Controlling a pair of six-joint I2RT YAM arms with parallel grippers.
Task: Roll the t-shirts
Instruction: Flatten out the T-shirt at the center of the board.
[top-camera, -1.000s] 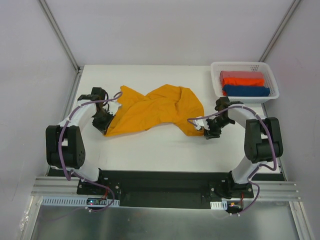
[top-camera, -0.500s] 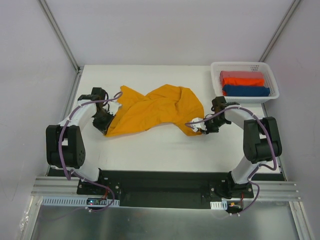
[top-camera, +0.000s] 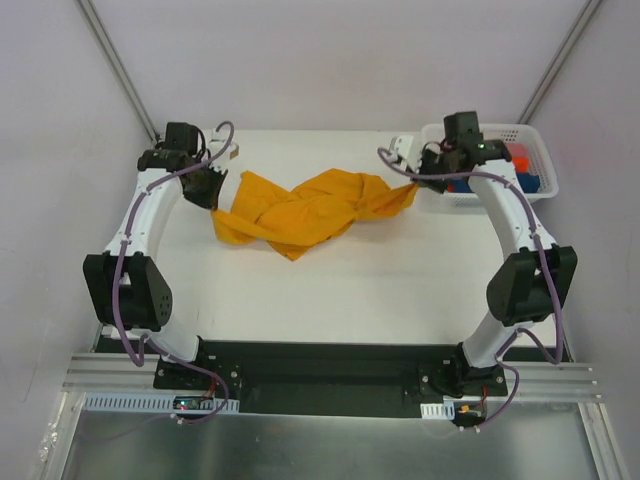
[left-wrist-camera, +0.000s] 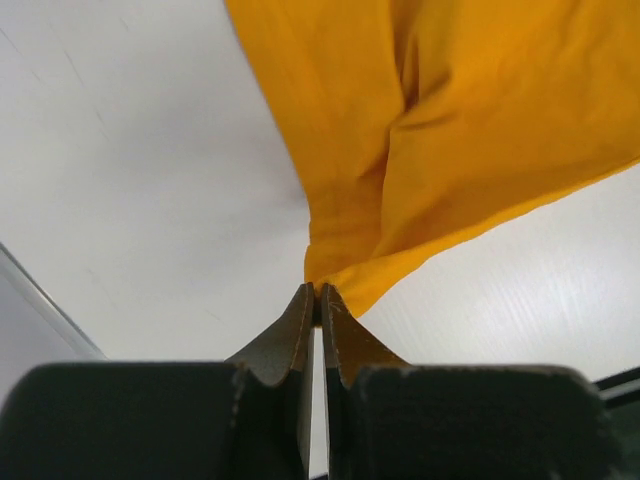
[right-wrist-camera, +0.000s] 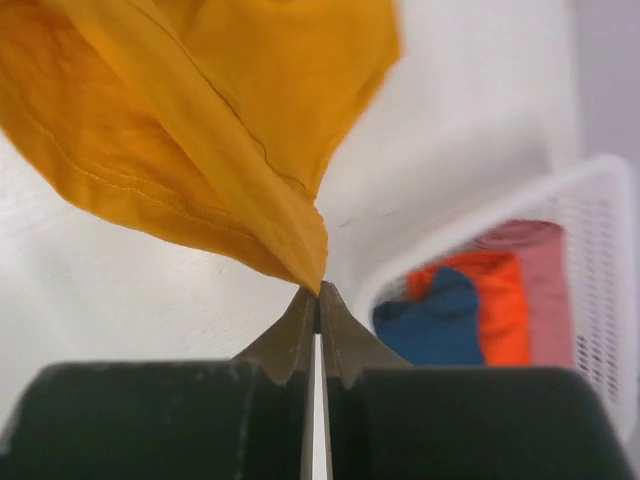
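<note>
Observer: we are reading the t-shirt as strung between both arms over the far half of the table. The left gripper is pinching one edge, jaws closed on cloth. The right gripper is clamping the opposite edge beside the basket.

Checker: Why lifted?

Observer: We are judging it a spreading pull, to flatten it before rolling. The middle is sagging low and twisted, so we are not making out collar or sleeves — and the right arm is covering part of the coloured garments in the basket.
</note>
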